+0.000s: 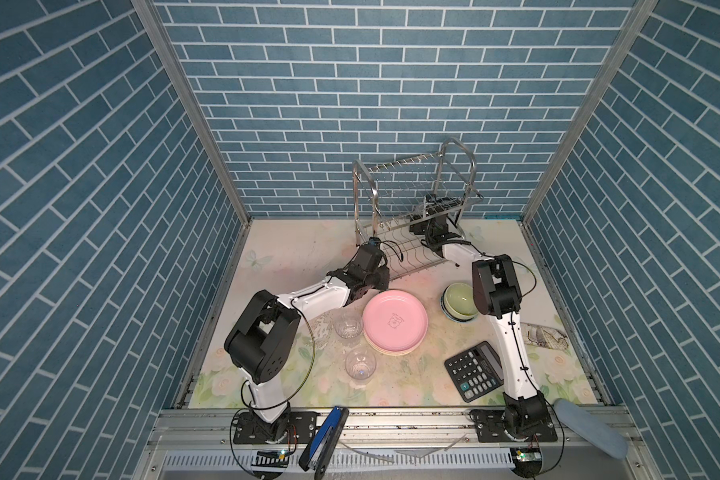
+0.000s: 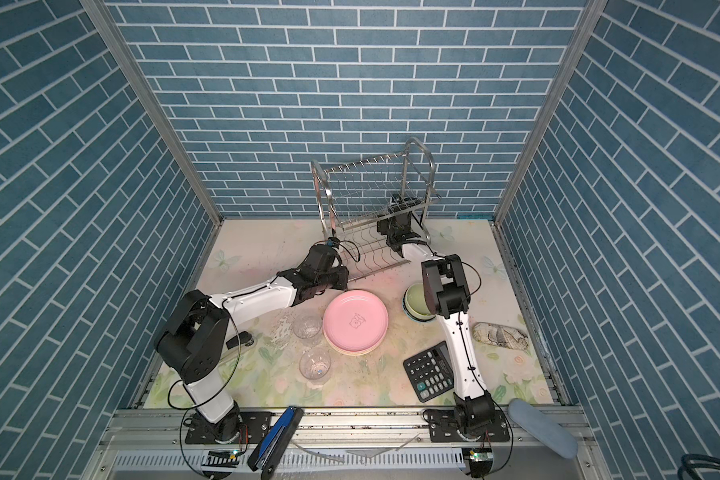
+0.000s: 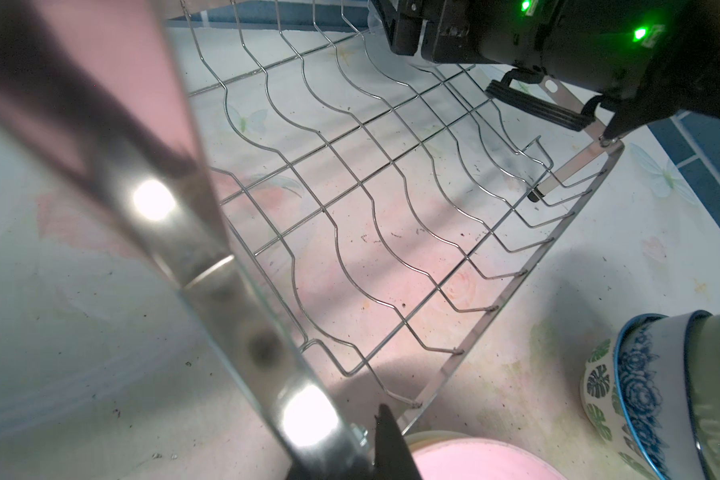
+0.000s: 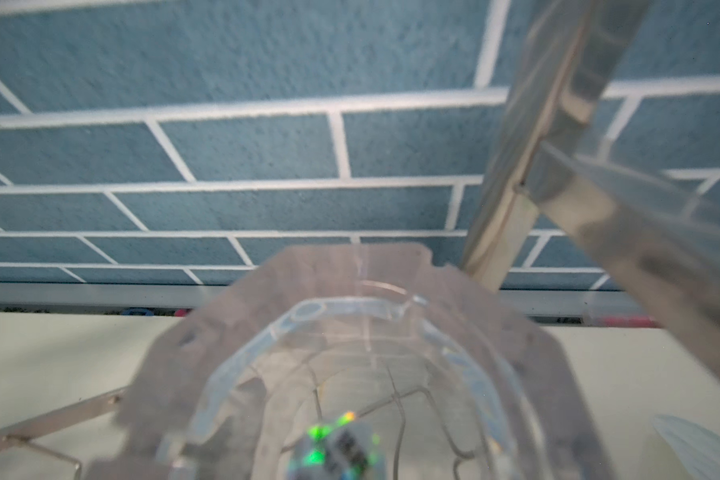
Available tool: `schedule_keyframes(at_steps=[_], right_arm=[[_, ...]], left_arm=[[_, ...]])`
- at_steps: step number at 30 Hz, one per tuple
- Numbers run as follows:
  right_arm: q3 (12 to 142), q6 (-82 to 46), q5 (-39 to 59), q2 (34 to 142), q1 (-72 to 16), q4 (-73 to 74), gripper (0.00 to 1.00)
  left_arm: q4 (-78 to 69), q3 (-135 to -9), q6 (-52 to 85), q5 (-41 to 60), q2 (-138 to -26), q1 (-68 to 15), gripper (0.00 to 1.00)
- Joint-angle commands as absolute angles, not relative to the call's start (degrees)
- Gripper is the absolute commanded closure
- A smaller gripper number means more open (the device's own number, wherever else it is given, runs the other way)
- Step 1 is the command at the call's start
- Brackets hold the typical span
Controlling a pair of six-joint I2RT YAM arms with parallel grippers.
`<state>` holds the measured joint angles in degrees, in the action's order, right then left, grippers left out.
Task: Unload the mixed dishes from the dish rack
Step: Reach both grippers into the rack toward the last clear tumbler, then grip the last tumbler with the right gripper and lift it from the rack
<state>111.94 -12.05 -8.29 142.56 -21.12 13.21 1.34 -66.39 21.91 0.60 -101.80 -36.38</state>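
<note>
Steel dish rack (image 1: 404, 178): at back of table (image 1: 292, 249), both jaws at it
Left jaws (image 1: 379, 249): closed on rack's front frame strip
Right jaws (image 1: 427, 208): inside rack, set around clear glass (image 4: 358, 374); clamped or loose, cannot tell
Pink plate (image 1: 395, 322): topping stack on table, just beside left jaws
Bowls (image 1: 460, 301): nested on table, well apart from right jaws
Two more glasses (image 1: 348, 325): on table, apart from left jaws

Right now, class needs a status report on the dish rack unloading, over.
Left gripper clamped on dish rack frame. Right gripper at last clear glass, grip unconfirmed. Upper tier overhead.
</note>
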Motion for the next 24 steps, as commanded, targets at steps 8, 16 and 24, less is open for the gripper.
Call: schedule_keyframes(at_steps=[8,16,24], right_arm=[[92.1,-18.3,-0.3,126.1,-22.2,22.6,0.81],[83.9,-25.4,4.7,118.7,-25.2,26.3,0.83],[76.4,-33.7,8.5,114.1,-29.3,33.4,0.84]], left_arm=[[10.1,-65.5,17.1,3.3,-103.9,-35.1,1.00],[10.9,-64.9,17.5,0.2,-102.0,-31.1,1.00],[10.2,-63.6,17.4,-0.8,-100.9,-26.9,1.00]])
